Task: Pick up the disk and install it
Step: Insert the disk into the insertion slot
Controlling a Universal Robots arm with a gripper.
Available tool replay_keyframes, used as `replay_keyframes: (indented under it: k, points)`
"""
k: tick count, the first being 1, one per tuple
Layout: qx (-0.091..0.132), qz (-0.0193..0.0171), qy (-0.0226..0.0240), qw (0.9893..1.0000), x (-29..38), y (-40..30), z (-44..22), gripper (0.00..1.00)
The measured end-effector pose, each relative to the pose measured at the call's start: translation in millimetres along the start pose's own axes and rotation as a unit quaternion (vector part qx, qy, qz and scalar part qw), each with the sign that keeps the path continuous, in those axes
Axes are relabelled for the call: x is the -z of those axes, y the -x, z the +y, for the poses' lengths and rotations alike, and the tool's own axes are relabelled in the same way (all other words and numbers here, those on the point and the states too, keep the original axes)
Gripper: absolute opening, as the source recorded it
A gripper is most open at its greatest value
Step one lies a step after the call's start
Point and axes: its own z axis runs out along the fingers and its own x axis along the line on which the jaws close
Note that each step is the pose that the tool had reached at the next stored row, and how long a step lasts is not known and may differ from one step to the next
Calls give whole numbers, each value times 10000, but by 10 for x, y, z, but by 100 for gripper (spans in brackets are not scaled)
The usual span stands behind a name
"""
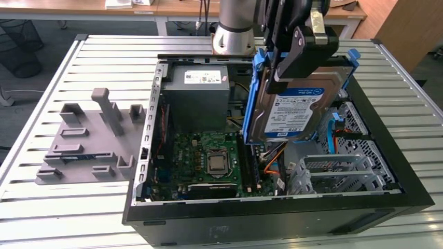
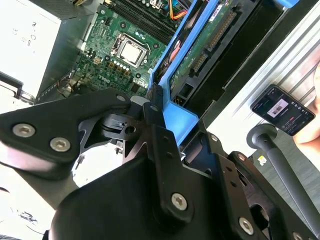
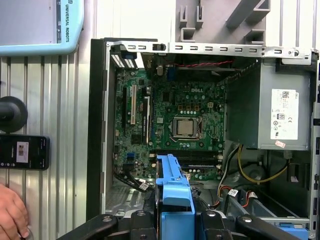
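The disk [image 1: 298,111], a silver drive with a white-and-blue label in a blue carrier frame, hangs on edge above the open computer case [image 1: 277,210]. My gripper [image 1: 304,65] is shut on its upper end, and its lower end hovers over the motherboard [image 1: 207,155] beside the drive cage [image 1: 339,171]. In the second wrist view the gripper [image 2: 150,112] clamps the blue frame [image 2: 187,117], with the drive's green circuit side [image 2: 210,45] showing. In the first wrist view the blue frame [image 3: 175,187] sticks out from the gripper [image 3: 175,222] over the case interior.
The grey power-supply box [image 1: 197,96] fills the case's far corner. A grey fixture plate [image 1: 86,140] lies on the slatted table at the exterior view's left. A phone [image 3: 22,152] and a person's hand [image 3: 12,212] are beside the case. Orange and yellow cables [image 1: 273,155] run near the cage.
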Motion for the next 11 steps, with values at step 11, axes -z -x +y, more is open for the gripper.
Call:
replay_keyframes:
  k: [11]
  points:
    - [0, 0, 0, 10000, 0, -1, -61, 36]
